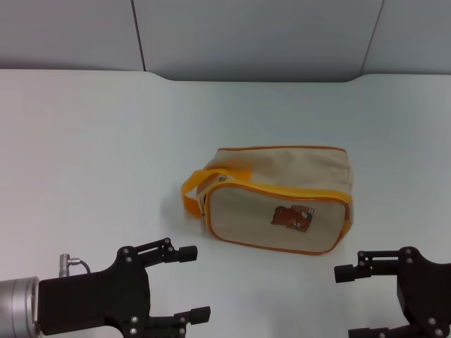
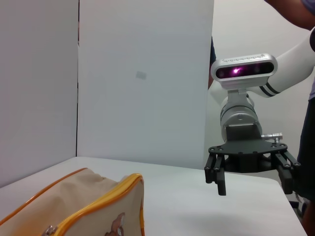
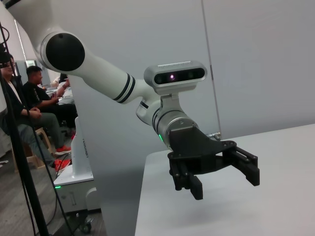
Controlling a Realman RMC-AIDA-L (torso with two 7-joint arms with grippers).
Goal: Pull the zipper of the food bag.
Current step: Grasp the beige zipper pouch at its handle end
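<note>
The food bag [image 1: 282, 201] is beige canvas with orange piping and lies on the white table [image 1: 106, 141], its brown bear patch [image 1: 292, 217] facing me. The small silver zipper [image 1: 223, 178] sits at the bag's left end, beside the orange strap handle [image 1: 199, 186]. My left gripper [image 1: 192, 284] is open and empty, low at the front left, short of the bag. My right gripper [image 1: 350, 303] is open and empty at the front right. The left wrist view shows the bag's corner [image 2: 103, 204] and the right gripper [image 2: 252, 178]. The right wrist view shows the left gripper [image 3: 220, 175].
Grey wall panels [image 1: 246, 35] stand behind the table's far edge. In the right wrist view the table's side edge [image 3: 140, 196] drops to the floor, with seated people [image 3: 34, 108] and a robot base [image 3: 81, 162] beyond it.
</note>
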